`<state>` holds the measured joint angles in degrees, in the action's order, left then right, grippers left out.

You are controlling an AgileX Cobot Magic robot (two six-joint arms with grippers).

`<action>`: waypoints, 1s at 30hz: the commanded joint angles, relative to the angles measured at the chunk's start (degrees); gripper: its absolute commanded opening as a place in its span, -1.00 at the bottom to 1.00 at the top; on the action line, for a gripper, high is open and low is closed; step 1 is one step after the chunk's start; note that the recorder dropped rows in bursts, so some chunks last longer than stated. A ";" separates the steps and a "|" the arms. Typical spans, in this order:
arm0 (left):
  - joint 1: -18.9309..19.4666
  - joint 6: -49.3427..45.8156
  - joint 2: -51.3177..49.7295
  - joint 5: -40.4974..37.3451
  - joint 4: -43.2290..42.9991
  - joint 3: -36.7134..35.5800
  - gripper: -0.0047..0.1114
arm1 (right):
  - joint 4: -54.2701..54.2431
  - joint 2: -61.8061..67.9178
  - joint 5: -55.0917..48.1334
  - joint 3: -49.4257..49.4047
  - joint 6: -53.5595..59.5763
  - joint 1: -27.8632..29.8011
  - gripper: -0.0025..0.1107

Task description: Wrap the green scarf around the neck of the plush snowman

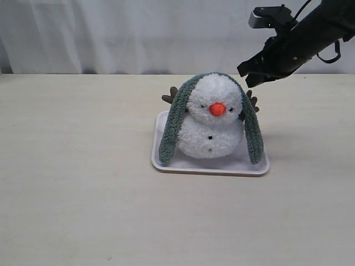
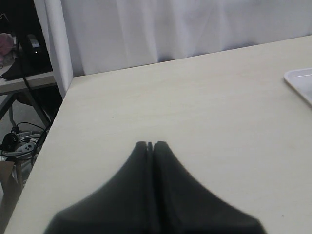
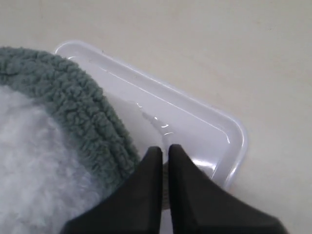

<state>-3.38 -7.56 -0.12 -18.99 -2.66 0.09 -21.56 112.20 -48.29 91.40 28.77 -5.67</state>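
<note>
Scarf (image 1: 176, 119) draped over snowman's (image 1: 213, 133) head, ends hanging to tray (image 1: 211, 167). Right tool (image 3: 165, 148) pressed together, empty, beside the head; left tool (image 2: 149, 145) likewise, well apart. Risk: pulling one end slides scarf off or topples snowman.

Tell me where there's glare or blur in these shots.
Right wrist view: bright glare streaks on the white tray, with the right gripper blurred up close; left wrist view: the left gripper is equally soft; exterior view: the plush snowman is sharp and evenly lit.
</note>
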 commanded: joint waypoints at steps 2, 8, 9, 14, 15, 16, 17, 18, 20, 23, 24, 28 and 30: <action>0.10 0.11 0.12 0.47 0.21 -0.09 -0.92 | -2.70 1.65 -0.90 0.22 2.06 0.20 -0.89; 0.10 0.11 0.12 0.47 0.21 -0.09 -0.92 | -3.46 4.34 -2.37 -0.86 2.08 0.20 -0.89; 0.10 0.11 0.12 0.47 0.21 -0.09 -0.92 | -3.46 4.34 -2.38 -1.10 2.28 0.20 -0.89; 0.10 0.11 0.12 0.47 0.21 -0.09 -0.92 | -3.03 3.41 -2.53 -1.10 2.51 0.20 -0.89; 0.10 0.11 0.12 0.47 0.21 -0.09 -0.92 | -3.03 2.93 -2.53 -1.10 2.51 0.20 -0.89; 0.10 0.11 0.12 0.47 0.21 -0.09 -0.92 | -3.03 2.41 -2.53 -1.10 2.51 0.20 -0.89; 0.10 0.11 0.12 0.47 0.21 -0.09 -0.92 | -3.03 1.84 -2.53 -1.10 2.51 0.20 -0.89; 0.10 0.11 0.12 0.47 0.21 -0.09 -0.92 | -3.03 1.34 -2.53 -1.10 2.51 0.20 -0.89; 0.10 0.11 0.12 0.47 0.21 -0.09 -0.92 | -3.21 0.37 -2.62 -1.10 2.51 0.20 -0.89; 0.10 0.11 0.12 0.47 0.21 -0.09 -0.92 | -4.36 -0.60 -2.75 -1.10 2.51 0.20 -0.89; 0.10 0.11 0.12 0.47 0.21 -0.09 -0.92 | -4.65 -0.83 -2.65 -1.10 2.51 0.20 -0.89; 0.10 0.11 0.12 0.47 0.21 -0.09 -0.92 | -4.81 -1.79 -0.20 -1.10 7.12 -2.93 -0.89; 0.10 0.11 0.12 0.47 0.21 -0.09 -0.92 | -4.13 -1.76 3.36 -0.34 4.64 -5.93 -0.89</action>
<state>-3.38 -7.56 -0.12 -18.99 -2.66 0.09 -25.72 110.86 -47.37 90.37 34.00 -9.66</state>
